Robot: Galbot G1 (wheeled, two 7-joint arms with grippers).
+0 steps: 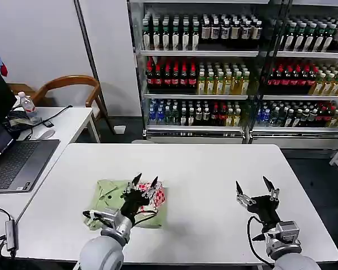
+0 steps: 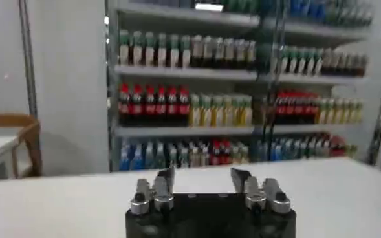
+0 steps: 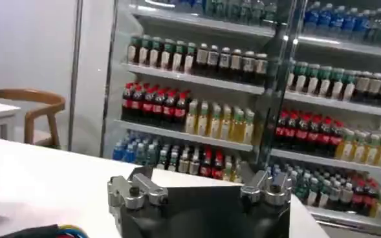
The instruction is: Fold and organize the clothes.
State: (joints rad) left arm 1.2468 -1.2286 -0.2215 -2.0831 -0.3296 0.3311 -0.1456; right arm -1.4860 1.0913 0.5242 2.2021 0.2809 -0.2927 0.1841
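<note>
While the light green shirt (image 1: 114, 198) lies folded at 7 o'clock on the worktop (image 1: 214, 169), left gripper (image 1: 146, 181) hovers above it, right gripper (image 1: 253, 187) at 5 o'clock, both spread wide.

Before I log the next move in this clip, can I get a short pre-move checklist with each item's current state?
1. Shirt on the white table, within reach: ok.
2. Shirt already folded into a compact bundle: ok, though whether the fold is finished cannot tell.
3. Left hand open, holding nothing: ok.
4. Left hand over the shirt's red-and-white patch: ok; no contact.
5. Right hand open, above bare table away from the shirt: ok.
</note>
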